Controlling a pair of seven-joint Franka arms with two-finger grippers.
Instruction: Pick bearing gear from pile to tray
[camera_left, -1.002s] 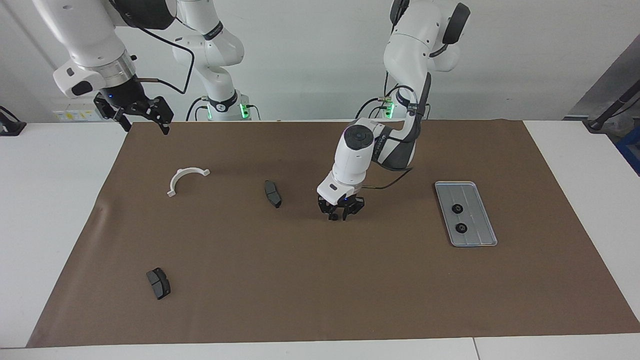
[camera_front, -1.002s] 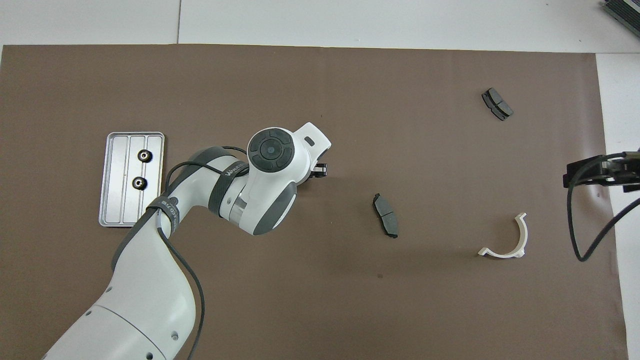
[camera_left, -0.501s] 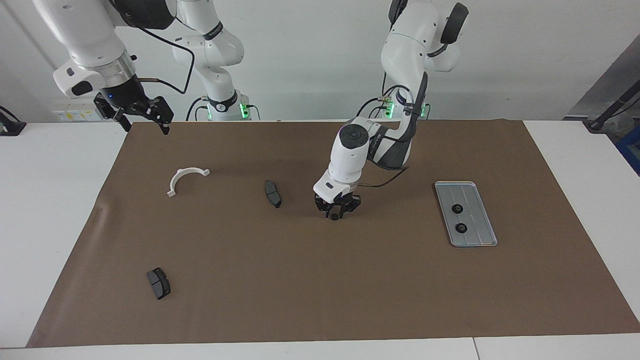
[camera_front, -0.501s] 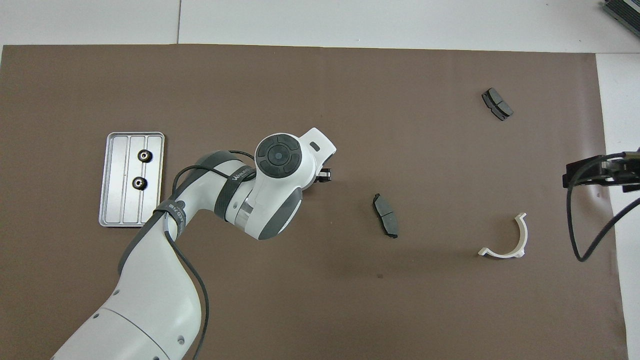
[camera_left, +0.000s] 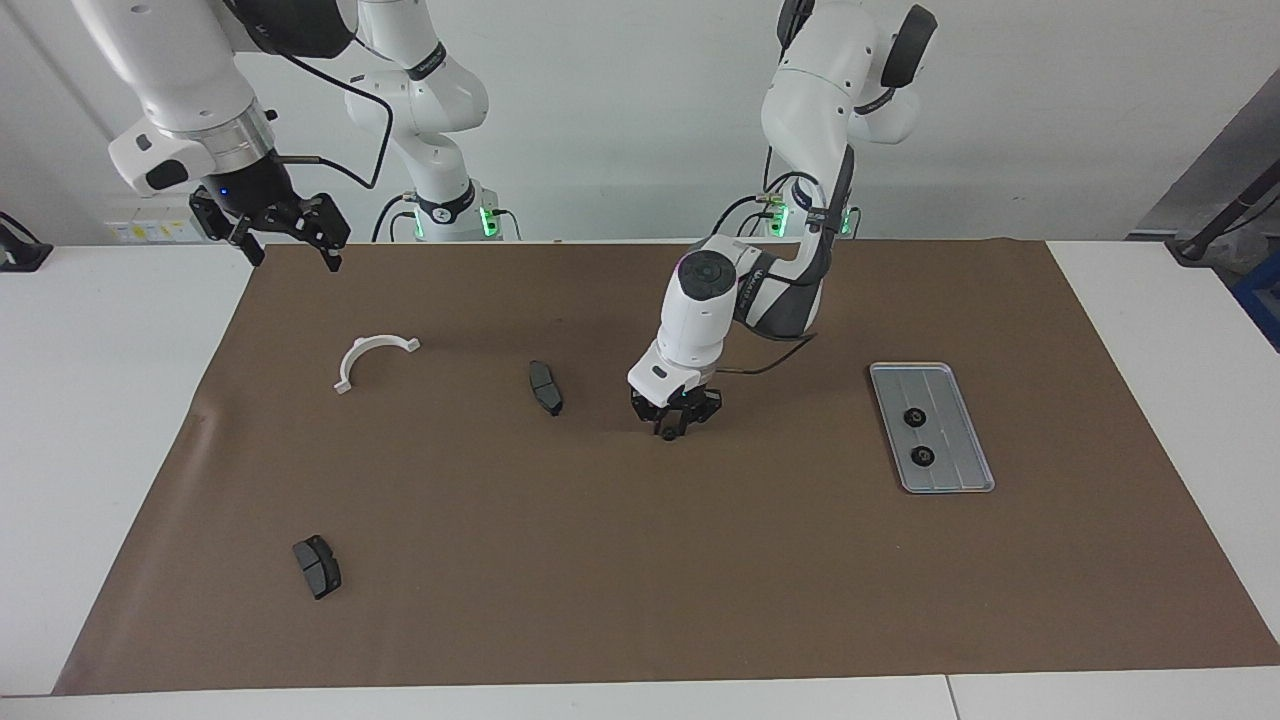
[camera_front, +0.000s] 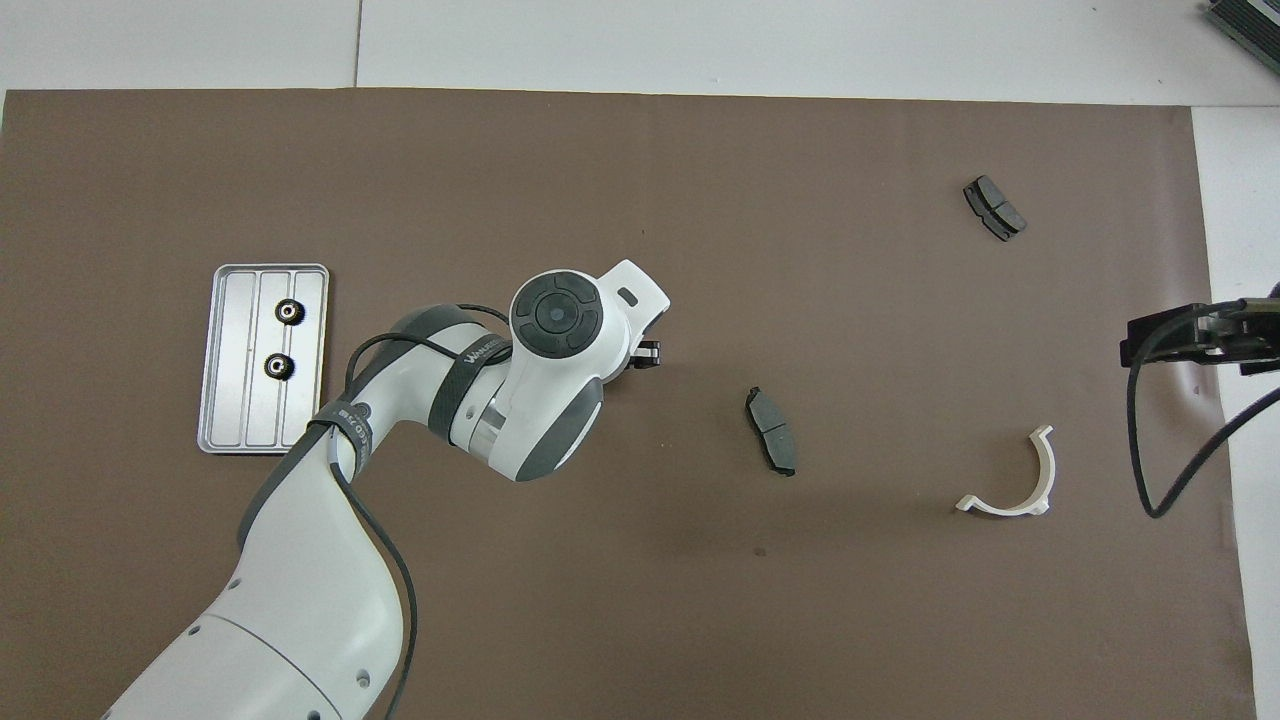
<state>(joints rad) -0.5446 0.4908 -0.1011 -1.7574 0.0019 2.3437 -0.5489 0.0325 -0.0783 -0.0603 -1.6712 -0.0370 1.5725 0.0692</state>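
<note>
Progress: 2 gears (camera_left: 915, 417) (camera_left: 922, 457) already in tray (camera_left: 962, 385), mid-right of facing view; lie in a row along middle groove, apart from each other.

3rd gear (camera_left: 667, 434) on brown mat (camera_left: 640, 560), frame centre. Left gripper (camera_left: 672, 428) down on it, fingers narrowing around it; firm grip or not, can't tell. Not lifted yet.

Left to do, prob.: finish pinch, lift, carry to tray, drop.

Right gripper (camera_left: 290, 240) waits upper left of facing view, over mat corner, fingers wide, empty.

Other pile bits untouched: white bracket (camera_left: 372, 358), 2 brake pads (camera_left: 546, 388) (camera_left: 317, 566). No more loose gears visible.
</note>
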